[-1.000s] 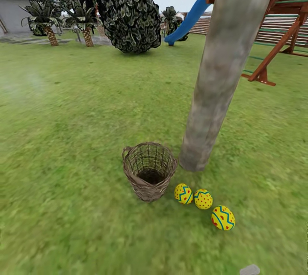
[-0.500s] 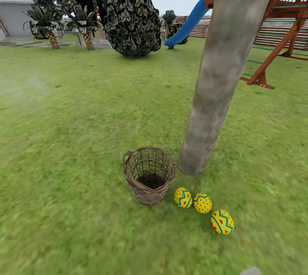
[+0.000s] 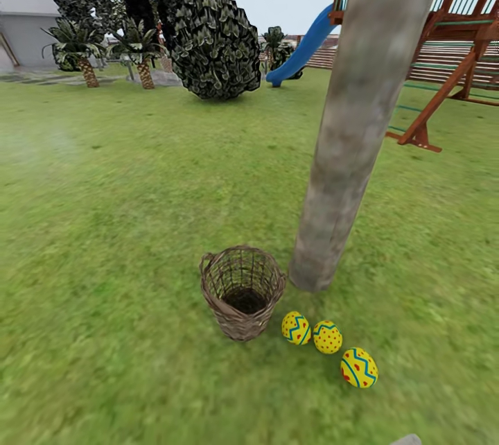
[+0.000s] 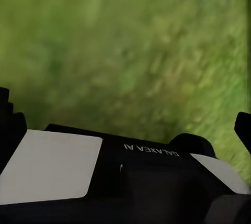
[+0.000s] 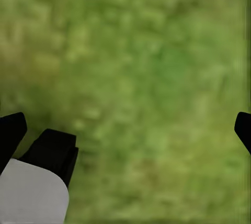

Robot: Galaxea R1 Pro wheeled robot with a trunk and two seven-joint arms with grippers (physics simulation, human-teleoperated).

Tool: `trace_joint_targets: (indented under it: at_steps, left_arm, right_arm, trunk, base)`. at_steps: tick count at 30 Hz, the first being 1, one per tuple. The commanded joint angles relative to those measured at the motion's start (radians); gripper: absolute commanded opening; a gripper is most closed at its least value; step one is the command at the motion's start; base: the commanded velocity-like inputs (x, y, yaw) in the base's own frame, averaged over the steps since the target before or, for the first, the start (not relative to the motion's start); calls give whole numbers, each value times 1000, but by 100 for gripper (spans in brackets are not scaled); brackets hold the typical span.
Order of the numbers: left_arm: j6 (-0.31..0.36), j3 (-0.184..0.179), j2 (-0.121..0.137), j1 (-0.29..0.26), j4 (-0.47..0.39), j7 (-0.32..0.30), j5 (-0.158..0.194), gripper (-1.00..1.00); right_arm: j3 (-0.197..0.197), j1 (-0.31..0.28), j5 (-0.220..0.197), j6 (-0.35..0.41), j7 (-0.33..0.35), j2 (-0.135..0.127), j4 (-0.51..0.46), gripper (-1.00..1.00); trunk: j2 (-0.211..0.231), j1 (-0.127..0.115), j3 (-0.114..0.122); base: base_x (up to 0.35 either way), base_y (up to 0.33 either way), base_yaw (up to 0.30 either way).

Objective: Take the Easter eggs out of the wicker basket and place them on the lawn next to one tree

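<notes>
Three yellow Easter eggs lie in a row on the lawn: one with zigzag bands, a red-dotted one, and a third a little apart. They rest just in front of the thick grey-brown tree trunk. The wicker basket stands upright beside the first egg and the trunk's foot, its dark inside showing no egg. My left gripper hangs open over bare grass. So does my right gripper, its fingers wide apart with nothing between them.
A round dark-green bush and small palms stand far back on the left. The blue slide and red-brown playset are behind the trunk on the right. A grey robot part peeks in at the bottom edge.
The whole head picture has shifted slightly downward, so the camera has moved. The eggs, basket and tree keep their places relative to one another.
</notes>
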Motion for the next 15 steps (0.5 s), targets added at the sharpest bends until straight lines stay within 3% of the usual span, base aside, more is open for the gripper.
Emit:
trace_joint_targets:
  at_steps: [1, 15]
  left_arm:
    - [5, -8, 0, -1, 2, -5, 11, 100]
    - [5, -8, 0, 5, 3, -5, 12, 100]
  right_arm:
    - [-8, 0, 7, -3, 3, 0, 1, 100]
    - [-8, 0, 7, -5, 3, 0, 1, 100]
  trunk:
    - [7, -4, 4]
    - [98, -54, 68]
  base:
    - [0, 0, 0]
    - [0, 0, 0]
